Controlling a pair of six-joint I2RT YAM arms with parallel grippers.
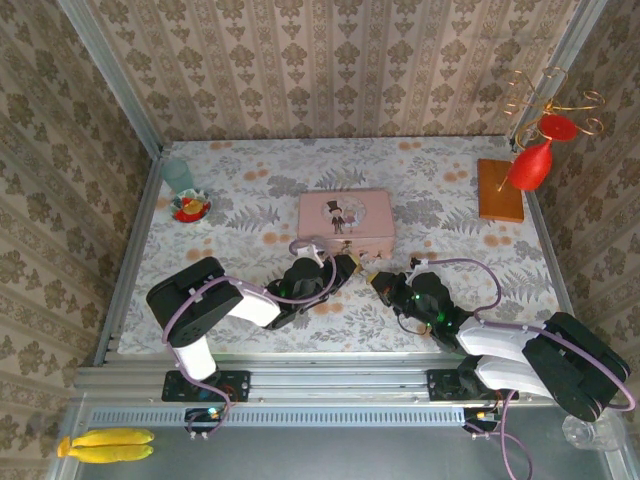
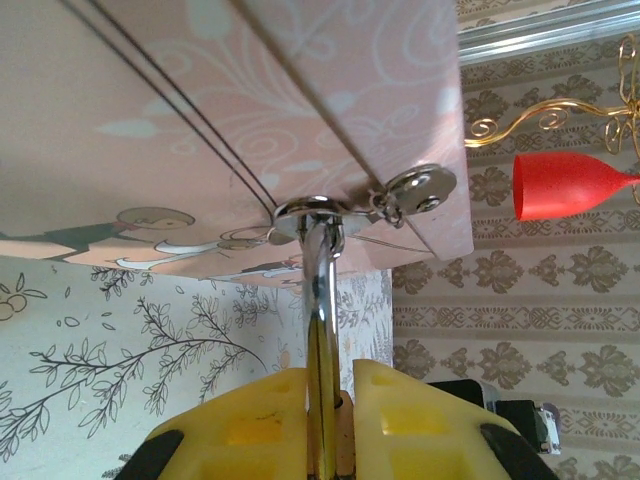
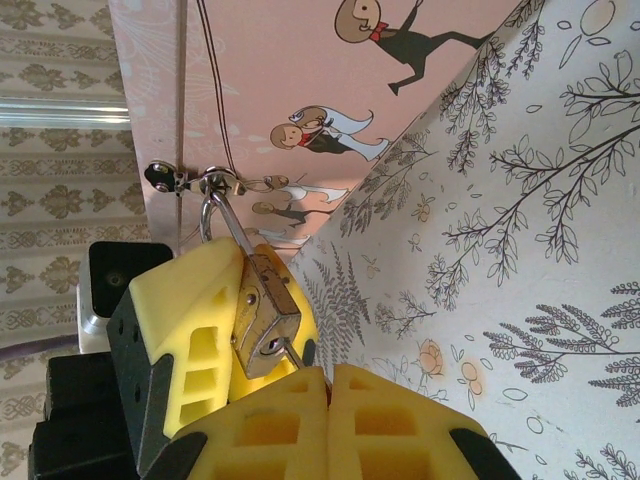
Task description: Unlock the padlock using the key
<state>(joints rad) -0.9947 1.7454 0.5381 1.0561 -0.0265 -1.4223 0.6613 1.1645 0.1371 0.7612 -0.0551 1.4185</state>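
we are clamping left fingers [image 2: 250, 425] tight on padlock [image 3: 262, 320], hanging off pink tin [image 1: 345, 215] front; right fingers [image 3: 270, 430] pinching key [image 3: 300, 358] closed, right at keyhole end, key lining up with padlock's long axis

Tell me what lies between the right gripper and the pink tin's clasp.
In the right wrist view: the brass padlock, its shackle through the clasp, held by the left gripper; the key runs from it into the right gripper.
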